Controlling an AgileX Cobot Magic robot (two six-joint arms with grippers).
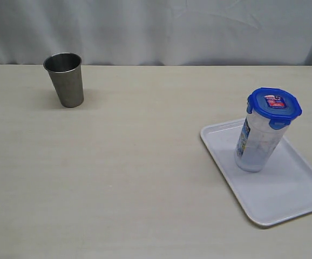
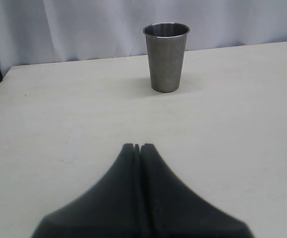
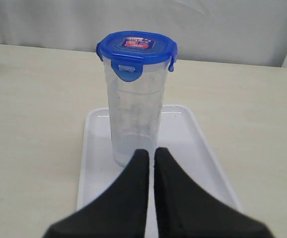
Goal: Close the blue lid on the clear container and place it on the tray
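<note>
The right gripper (image 3: 151, 150) has its jaws pressed together and holds nothing; in front of its tips the clear container (image 3: 135, 116) stands upright on the tray (image 3: 96, 148); the blue lid (image 3: 136, 47) sits on top of the container, and the flap that faces this gripper is folded down. The left gripper (image 2: 137, 147) is closed too, and empty; well ahead of it a steel cup (image 2: 166, 57) stands upright on the table (image 2: 233, 124), far apart from the tray.
</note>
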